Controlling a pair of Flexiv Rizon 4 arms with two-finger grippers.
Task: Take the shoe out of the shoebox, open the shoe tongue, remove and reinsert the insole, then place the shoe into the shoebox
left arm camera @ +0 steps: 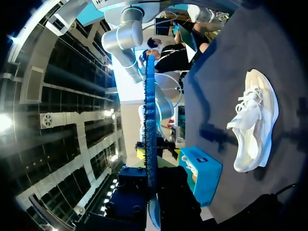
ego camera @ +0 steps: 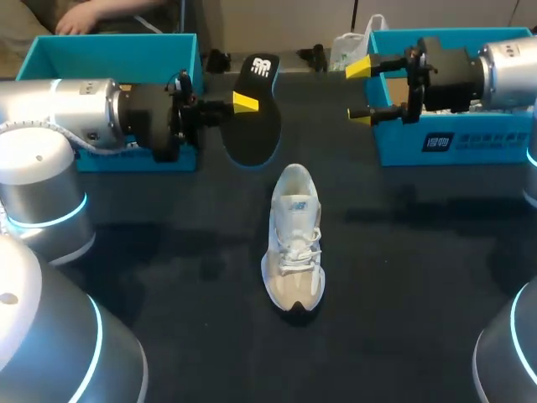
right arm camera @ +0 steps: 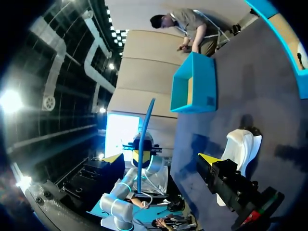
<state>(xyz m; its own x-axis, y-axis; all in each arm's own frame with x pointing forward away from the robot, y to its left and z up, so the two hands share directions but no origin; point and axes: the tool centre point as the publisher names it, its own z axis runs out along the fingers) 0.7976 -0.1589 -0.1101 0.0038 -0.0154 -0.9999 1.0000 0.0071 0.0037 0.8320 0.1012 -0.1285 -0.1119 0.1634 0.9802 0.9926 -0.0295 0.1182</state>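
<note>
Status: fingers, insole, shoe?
Left gripper shut on insole, held aloft. Right gripper open, empty. Shoe upright on table, unboxed. Nothing in the way.

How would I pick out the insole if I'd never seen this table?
Find the dark table, then the white shoe at its middle. Just past the shoe's far end, the left end effector grips the insole. It is the only flat, black, foot-shaped thing, unlike the bulky white shoe.
</note>
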